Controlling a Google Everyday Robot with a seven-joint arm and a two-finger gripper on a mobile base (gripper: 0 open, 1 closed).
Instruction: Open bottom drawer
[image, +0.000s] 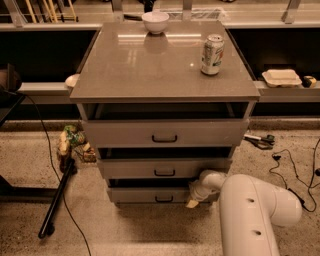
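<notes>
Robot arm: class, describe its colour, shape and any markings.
The arm is smooth, glossy white, made of thick rounded segments with small dark dots. Its gripper, at the right end of the bottom drawer, shows a pale yellowish tip.
</notes>
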